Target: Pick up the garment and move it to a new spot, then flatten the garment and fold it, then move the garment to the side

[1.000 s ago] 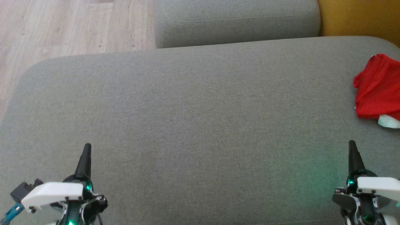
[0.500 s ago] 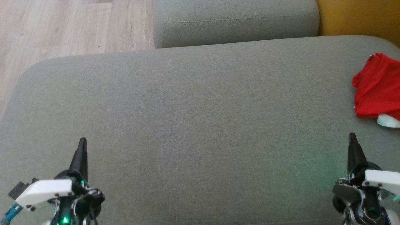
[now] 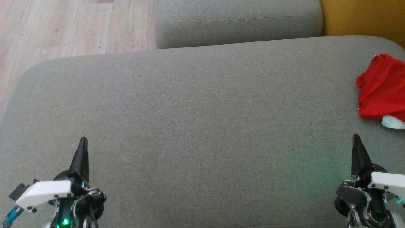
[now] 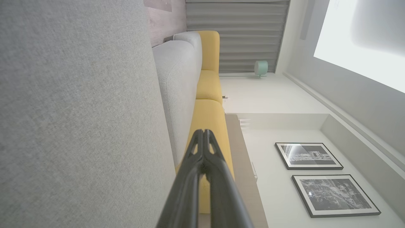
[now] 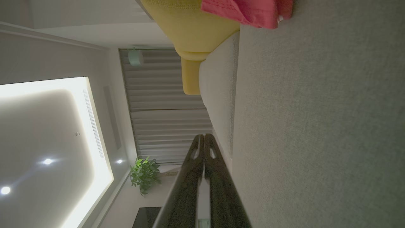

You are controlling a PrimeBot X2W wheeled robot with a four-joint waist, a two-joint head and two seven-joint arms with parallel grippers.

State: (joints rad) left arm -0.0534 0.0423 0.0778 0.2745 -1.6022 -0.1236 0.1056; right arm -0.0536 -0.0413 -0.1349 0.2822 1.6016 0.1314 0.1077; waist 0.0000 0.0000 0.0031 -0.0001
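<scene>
At the far right edge of the grey cushion (image 3: 202,110) lies the crumpled red garment (image 3: 381,87), so the right gripper (image 3: 356,138), clenched empty like the left gripper (image 3: 83,141), should open wide before pinching a raised fold.

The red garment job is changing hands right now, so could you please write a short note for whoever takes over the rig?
Grippers: the left gripper is shut and empty at the near left of the grey sofa seat. The right gripper is shut and empty at the near right.
Things: the red garment lies bunched at the seat's right edge, partly cut off by the head view's border, with a white patch at its near edge. Neither gripper touches it.
Done: nothing that shows; it looks rumpled, not folded.
Left: pick it up, move it, flatten, fold, set aside.
</scene>
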